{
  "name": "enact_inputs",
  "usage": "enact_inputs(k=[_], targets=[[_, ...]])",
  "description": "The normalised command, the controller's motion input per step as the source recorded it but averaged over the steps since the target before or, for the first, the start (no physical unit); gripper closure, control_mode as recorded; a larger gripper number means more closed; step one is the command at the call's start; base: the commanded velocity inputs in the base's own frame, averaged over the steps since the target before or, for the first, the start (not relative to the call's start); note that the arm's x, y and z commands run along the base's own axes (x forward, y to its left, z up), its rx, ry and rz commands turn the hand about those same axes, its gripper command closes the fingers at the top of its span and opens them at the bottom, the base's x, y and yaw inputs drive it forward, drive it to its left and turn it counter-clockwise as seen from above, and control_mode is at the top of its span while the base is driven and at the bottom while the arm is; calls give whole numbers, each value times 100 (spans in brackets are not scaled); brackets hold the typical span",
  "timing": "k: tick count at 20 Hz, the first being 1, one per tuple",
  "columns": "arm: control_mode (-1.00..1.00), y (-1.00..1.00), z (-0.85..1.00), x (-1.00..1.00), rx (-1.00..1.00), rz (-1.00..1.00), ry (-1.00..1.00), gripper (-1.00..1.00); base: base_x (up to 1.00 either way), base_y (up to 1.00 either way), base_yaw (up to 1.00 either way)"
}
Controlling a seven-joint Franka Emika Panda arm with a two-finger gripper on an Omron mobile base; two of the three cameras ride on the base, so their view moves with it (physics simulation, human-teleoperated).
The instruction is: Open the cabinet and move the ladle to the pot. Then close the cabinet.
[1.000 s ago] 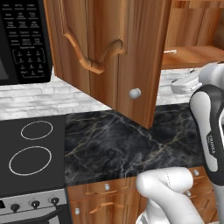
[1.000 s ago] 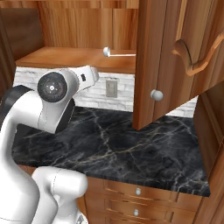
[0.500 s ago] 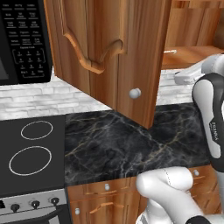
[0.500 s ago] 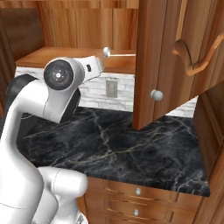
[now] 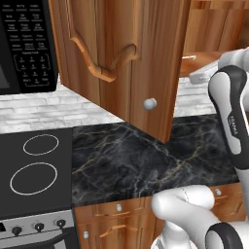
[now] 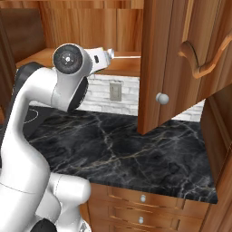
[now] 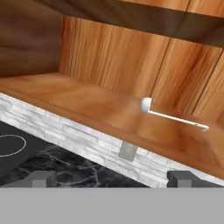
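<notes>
Wooden cabinet (image 5: pixel 121 58) door before ladle (image 7: pixel 173 114)

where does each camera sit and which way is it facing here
Left base view: behind the arm on its left, looking forward and down at the open reddish-brown wooden cabinet door, black microwave and black marble counter; white arm at lower right.
Right base view: behind on its right, facing the other open door and the same counter; arm at lower left, reaching toward the wooden shelf.
Hand view: on the hand, looking along the open end effector at the shelf and the white ladle lying on it.
Both base views share the counter; each shows a different door with its own round silver knob.
</notes>
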Motion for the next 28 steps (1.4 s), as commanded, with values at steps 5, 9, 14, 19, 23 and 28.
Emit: enact_inputs(k=[5,9,14,19,23,28], targets=[[-100,1,0,39,3,-2,0,-100,0,0,0],[-100,1,0,42,4,-3,0,-100,0,0,0],[-100,8,0,56,2,-8,1,-100,0,0,0],[-100,6,0,60,0,-10,5,-100,0,0,0],[-100,3,0,56,0,-9,1,-100,0,0,0],[-100,0,0,51,1,-2,0,-100,0,0,0]])
